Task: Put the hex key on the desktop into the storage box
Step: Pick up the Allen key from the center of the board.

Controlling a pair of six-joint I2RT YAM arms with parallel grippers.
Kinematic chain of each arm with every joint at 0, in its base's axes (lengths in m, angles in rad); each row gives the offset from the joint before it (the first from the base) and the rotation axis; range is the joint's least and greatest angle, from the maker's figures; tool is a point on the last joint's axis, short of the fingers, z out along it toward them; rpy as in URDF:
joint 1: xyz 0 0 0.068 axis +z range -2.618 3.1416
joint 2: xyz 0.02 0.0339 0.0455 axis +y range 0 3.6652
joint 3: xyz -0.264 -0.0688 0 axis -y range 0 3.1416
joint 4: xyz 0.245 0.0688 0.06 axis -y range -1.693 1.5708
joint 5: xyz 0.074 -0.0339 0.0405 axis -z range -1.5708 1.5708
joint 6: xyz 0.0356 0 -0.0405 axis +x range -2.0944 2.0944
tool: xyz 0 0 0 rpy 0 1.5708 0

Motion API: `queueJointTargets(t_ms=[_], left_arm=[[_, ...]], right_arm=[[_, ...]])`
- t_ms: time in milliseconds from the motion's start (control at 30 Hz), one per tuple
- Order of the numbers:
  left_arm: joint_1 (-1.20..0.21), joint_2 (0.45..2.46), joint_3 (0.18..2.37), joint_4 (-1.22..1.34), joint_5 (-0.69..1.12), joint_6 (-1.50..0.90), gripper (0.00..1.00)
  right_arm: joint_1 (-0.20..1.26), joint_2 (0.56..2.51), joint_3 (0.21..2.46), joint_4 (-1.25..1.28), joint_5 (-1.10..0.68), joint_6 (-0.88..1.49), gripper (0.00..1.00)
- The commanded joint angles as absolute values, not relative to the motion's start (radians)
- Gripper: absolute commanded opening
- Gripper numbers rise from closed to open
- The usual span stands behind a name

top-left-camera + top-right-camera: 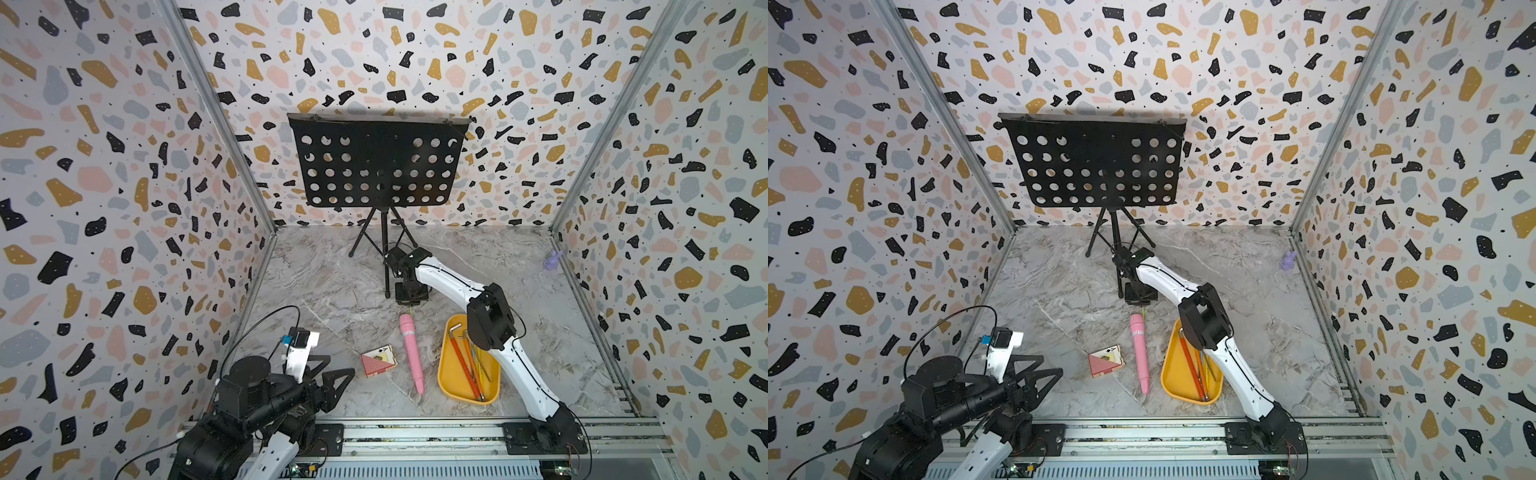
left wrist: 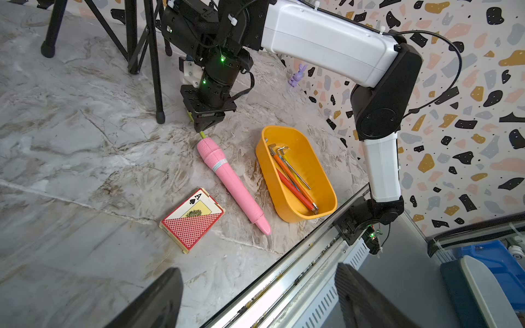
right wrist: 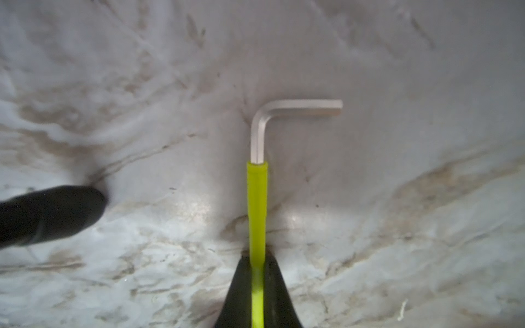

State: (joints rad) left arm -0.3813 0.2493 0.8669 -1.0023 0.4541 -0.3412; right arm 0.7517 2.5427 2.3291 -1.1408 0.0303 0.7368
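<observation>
Right end effector (image 3: 257, 262): pointing down, fingers clamped on the yellow-green sleeve of the hex key (image 3: 257, 198).
Hex key: low at the counter (image 3: 397, 142), bare bent end free; in a top view just at 12 o'clock of the pink stick (image 1: 411, 353), outside the yellow box (image 1: 446, 374).
Yellow box: at 3 o'clock of the stick, holding other keys (image 1: 465, 365).
Card box (image 1: 378, 360): at 9 o'clock of the stick.
Left end effector (image 2: 257, 269): fingers apart, at 8 o'clock, well apart from everything.
</observation>
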Motion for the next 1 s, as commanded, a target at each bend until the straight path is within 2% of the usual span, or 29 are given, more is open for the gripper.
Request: queueJointTargets(t_ms=[0, 333, 967], left_arm=[[-0.377, 0.258, 0.877, -0.971, 0.457, -0.341, 0.88], [-0.376, 0.257, 0.877, -0.970, 0.457, -0.340, 0.88], [-0.376, 0.253, 0.877, -0.971, 0.457, -0.341, 0.88]], right_arm=[[0.735, 2.558, 2.326, -1.198, 0.081, 0.741, 0.00], [0.733, 2.458, 2.303, -1.198, 0.126, 0.719, 0.00], [0.713, 2.285, 2.187, -1.198, 0.097, 0.701, 0.00]])
